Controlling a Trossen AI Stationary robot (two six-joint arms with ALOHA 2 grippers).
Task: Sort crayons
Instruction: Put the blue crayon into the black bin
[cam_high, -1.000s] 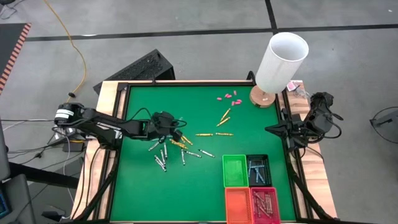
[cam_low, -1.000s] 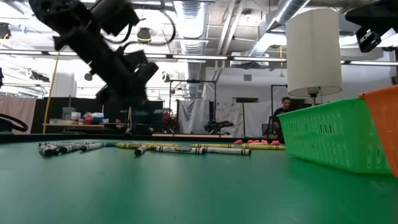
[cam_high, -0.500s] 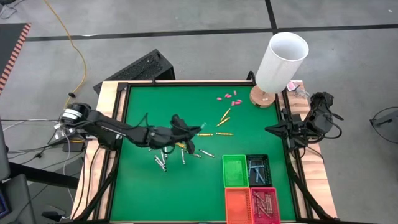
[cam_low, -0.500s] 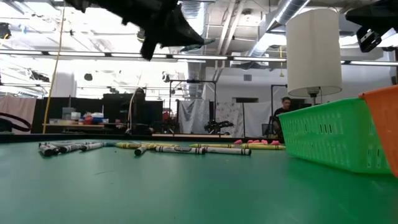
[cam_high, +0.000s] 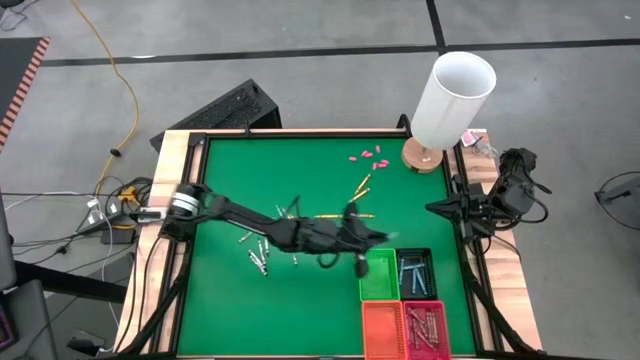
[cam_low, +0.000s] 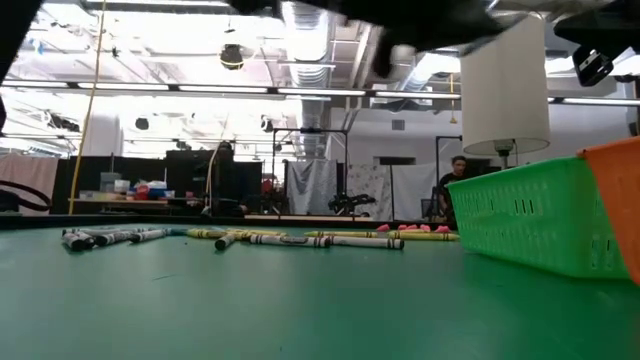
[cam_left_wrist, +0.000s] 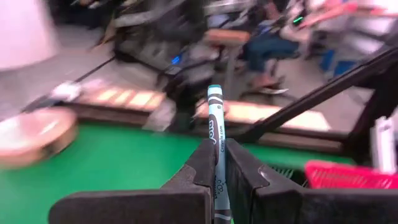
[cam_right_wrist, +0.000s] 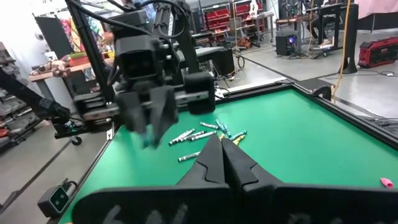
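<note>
A: The left gripper (cam_left_wrist: 216, 163) is clenched on a thin teal-blue wax crayon (cam_left_wrist: 215, 134), which stands up between its dark fingers in the left wrist view. From above, that gripper (cam_high: 362, 247) sits over the green felt worktop (cam_high: 230, 300), just beside the green slotted plastic bin (cam_high: 377, 274).

B: Which bin should it go in?

A: My judgement is the black plastic bin (cam_high: 415, 271), since it holds bluish sticks already. The red plastic bin (cam_high: 425, 326) holds brownish-red ones, and the green bin and the orange plastic bin (cam_high: 381, 331) look bare.

B: So how to do it well?

A: Carry the crayon past the green bin until it is over the middle of the black one, keep it high enough to clear the bin walls, then lower it and let go close to the contents so it does not bounce out. The arm looks blurred, so slowing before release would help.

B: And the right gripper?

A: The right gripper (cam_right_wrist: 222, 155) is closed on nothing, parked at the worktop's right edge near the tall white cylindrical lamp (cam_high: 452, 96). The loose crayons (cam_high: 262, 250) left to sort lie scattered at mid-worktop, with a few yellow-orange ones (cam_high: 358, 189) farther back.
</note>
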